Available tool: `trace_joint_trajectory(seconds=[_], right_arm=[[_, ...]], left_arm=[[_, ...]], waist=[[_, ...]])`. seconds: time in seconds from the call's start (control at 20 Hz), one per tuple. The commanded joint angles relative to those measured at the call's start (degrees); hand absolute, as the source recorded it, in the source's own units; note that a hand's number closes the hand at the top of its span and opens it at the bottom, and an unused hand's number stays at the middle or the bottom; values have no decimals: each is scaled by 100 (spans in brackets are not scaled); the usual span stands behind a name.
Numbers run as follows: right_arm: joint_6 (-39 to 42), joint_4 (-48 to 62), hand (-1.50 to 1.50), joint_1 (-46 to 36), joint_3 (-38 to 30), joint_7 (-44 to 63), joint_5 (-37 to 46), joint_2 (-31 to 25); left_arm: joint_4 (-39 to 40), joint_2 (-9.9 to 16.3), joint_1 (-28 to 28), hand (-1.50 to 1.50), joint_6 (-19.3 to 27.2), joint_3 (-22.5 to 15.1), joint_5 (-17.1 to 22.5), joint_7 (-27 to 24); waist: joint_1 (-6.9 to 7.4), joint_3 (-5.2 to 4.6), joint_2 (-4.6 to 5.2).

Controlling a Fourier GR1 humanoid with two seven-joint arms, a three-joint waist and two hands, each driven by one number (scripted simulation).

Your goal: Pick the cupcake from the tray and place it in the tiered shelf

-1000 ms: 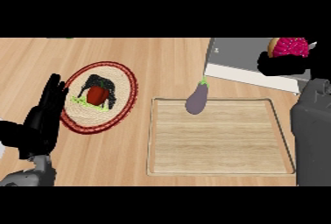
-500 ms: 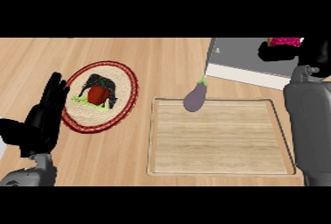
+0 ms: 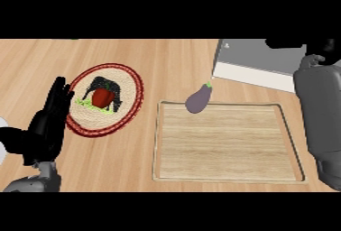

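The wooden tray (image 3: 226, 144) lies on the counter at centre right with its surface bare. The grey tiered shelf (image 3: 256, 58) stands behind it at the upper right. My right hand (image 3: 300, 44) is over the shelf at the view's top edge, partly cut off, with its grey forearm (image 3: 320, 113) running down the right side. No cupcake shows in this view. At the left, my left hand (image 3: 47, 122) rests open with its fingers up, holding nothing.
A purple eggplant (image 3: 198, 99) lies across the tray's far left corner. A woven plate with a red rim (image 3: 130, 106) sits left of the tray and carries a red pepper (image 3: 101, 96). A white object (image 3: 2, 135) shows at the left edge.
My right hand has moved farther up over the shelf. The pink cupcake it held has passed out of view at the top edge. The left hand has stayed put.
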Motion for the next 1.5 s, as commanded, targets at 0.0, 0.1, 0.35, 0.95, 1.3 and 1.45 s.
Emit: trace_joint_trajectory(seconds=[0.0, 0.1, 0.35, 0.95, 1.3, 1.45], right_arm=[[-549, 623, 150, -115, -405, -280, -391, 46], [-371, 1121, -150, -453, -278, -178, -350, 125], [-429, 1846, -150, -619, -555, -1013, -803, -129], [-349, 963, -150, -704, -990, -1400, -1886, -565], [-194, -431, -150, 405, -1272, -544, -2108, -918], [-26, -923, -150, 548, -1433, 10, -2174, -1257]], left_arm=[[-150, 139, -63, 0, -61, 108, 36, 206], [-218, 35, -46, 0, 1, -1, -7, 373], [-167, -7, 89, 0, -70, 13, 35, 65], [-204, -55, 152, 0, -9, 18, -97, 148], [-94, -55, 111, 0, 50, 171, -71, 90], [-157, -24, 122, 0, -41, 132, -44, 225]], waist=[[1, 47, 80], [31, 46, 81], [61, 46, 99], [-81, 42, 38], [-250, 41, -11], [-208, 40, 8]])
